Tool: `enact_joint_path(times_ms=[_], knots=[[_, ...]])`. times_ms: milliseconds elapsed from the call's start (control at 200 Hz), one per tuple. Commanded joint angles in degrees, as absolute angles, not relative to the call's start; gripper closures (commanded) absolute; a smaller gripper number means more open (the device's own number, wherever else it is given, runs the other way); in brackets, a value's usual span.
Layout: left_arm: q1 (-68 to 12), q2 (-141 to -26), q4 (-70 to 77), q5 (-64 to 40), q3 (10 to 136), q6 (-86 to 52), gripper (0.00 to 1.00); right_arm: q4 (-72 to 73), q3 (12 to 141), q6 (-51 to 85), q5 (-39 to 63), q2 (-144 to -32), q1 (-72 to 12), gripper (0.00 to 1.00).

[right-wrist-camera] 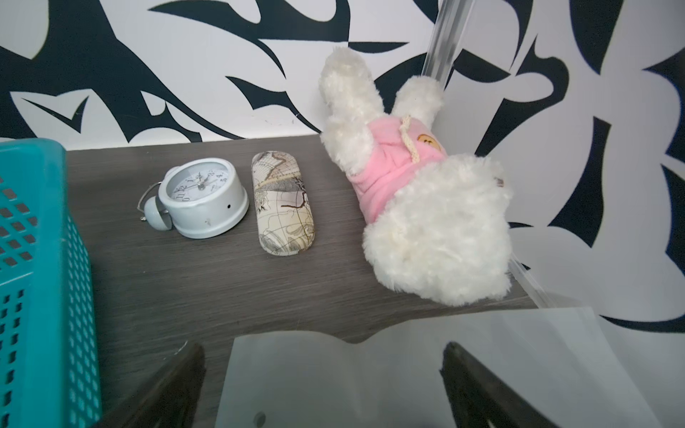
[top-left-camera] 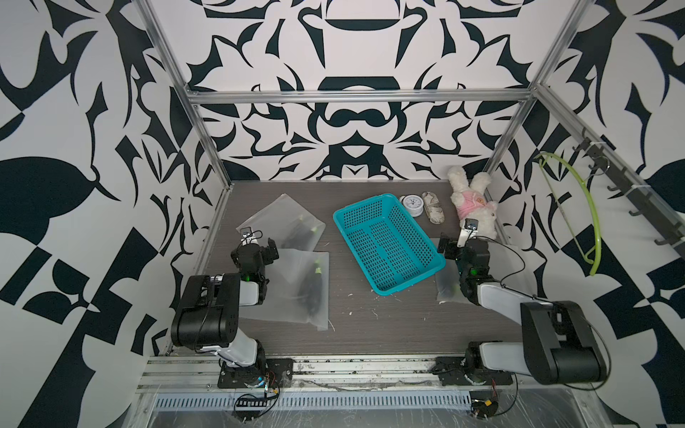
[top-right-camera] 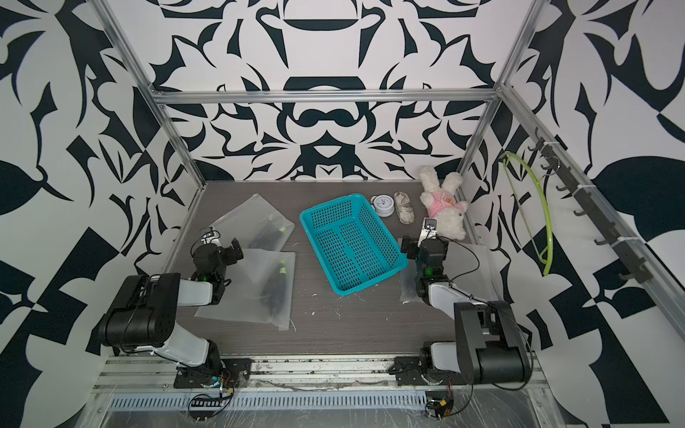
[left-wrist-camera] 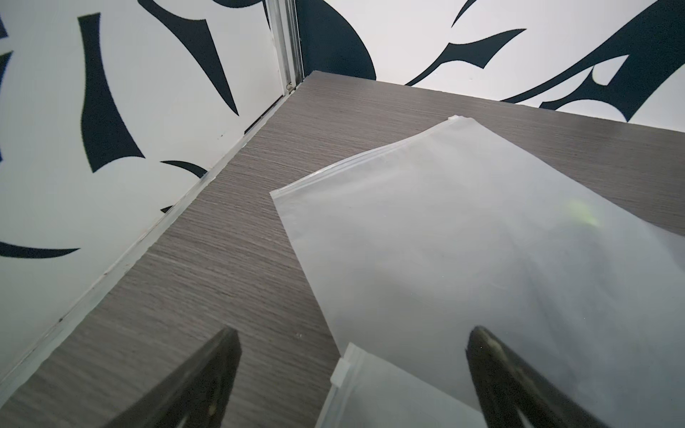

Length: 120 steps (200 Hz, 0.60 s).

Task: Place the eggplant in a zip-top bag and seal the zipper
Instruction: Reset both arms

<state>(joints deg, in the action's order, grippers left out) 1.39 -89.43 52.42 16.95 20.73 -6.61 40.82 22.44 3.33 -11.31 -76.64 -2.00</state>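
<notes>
Legibly, the alarm clock (right-wrist-camera: 202,185) bears dial numerals; left pincer (left-wrist-camera: 354,333) and right pincer (right-wrist-camera: 322,348) gape empty.

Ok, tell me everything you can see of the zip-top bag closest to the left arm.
The near zip-top bag is frosted, translucent plastic lying flat on the grey wood-grain table. A dark eggplant with a green stem shows through it. A white slider sits at one zipper corner; I cannot tell whether it is sealed. Its far edge meets a second bag. The left arm hides one side from above, and the open left pincer frames the slider corner.
</notes>
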Motion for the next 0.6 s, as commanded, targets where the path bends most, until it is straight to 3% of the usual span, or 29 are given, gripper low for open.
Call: enact_joint_path(times_ms=[0, 90, 165, 455, 595], knots=[[1.6, -88.9, 52.5, 16.4, 21.1, -7.0, 0.0, 49.6, 19.1, 1.2, -10.5, -83.7, -4.5, 0.0], [1.6, -88.8, 52.5, 16.4, 21.0, -7.0, 0.0, 62.4, 17.2, -1.7, -17.9, -91.0, -8.0, 0.0], [1.6, -88.8, 52.6, 16.4, 21.0, -7.1, 0.0, 53.8, 19.5, 0.1, -18.8, -88.7, -8.4, 0.0], [1.6, -88.8, 52.6, 16.4, 21.0, -7.0, 0.0, 53.7, 19.5, 1.2, -20.9, -88.9, -7.3, 0.0], [1.6, -88.8, 52.6, 16.4, 21.0, -7.0, 0.0, 53.4, 19.5, -0.5, -17.1, -88.5, -7.5, 0.0]])
